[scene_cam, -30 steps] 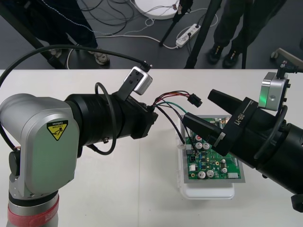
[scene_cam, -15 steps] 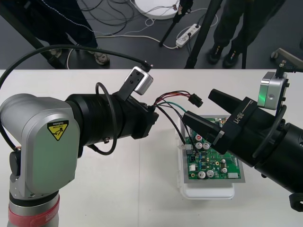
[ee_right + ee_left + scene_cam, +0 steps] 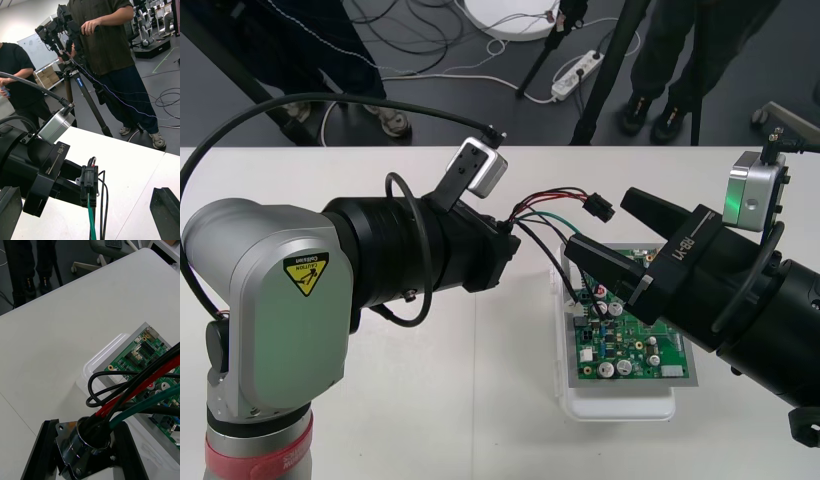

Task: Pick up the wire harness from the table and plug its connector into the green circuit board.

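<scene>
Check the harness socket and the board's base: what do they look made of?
The socket, clamped in the left gripper: metal, probably steel or plated, with bright mirror-like reflections on its ring and flange. The base under the green circuit board: likely moulded plastic, smooth white with rounded edges, slightly glossy.

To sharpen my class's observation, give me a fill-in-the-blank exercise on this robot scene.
1. The left gripper holds the harness by its round metal ____.
2. The right gripper, fingers far apart, is ____.
3. The black plug hangs in the air, not yet in the green ____.
Missing words: socket, open, board.
</scene>
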Robot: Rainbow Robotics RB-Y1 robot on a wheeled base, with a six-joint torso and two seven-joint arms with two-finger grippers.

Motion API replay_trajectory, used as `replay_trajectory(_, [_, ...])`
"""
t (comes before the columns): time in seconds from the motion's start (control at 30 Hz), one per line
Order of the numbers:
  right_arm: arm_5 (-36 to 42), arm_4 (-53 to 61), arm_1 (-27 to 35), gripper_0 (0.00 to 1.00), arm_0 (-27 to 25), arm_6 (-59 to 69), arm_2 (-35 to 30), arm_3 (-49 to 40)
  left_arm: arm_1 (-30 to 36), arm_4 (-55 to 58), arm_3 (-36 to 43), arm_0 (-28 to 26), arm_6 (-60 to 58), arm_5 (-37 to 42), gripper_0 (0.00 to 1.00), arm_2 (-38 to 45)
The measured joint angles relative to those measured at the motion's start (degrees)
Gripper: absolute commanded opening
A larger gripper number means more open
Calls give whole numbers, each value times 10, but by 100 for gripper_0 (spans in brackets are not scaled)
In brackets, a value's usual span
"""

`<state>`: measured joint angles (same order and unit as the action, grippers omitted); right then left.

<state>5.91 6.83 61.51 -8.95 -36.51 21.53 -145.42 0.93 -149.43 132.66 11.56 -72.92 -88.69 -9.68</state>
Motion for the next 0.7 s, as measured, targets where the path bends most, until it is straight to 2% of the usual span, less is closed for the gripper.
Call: replay_trajectory(0.7, [1, -9, -15, 100, 18, 3, -1, 4, 0, 0, 0, 0, 0, 0, 0, 0])
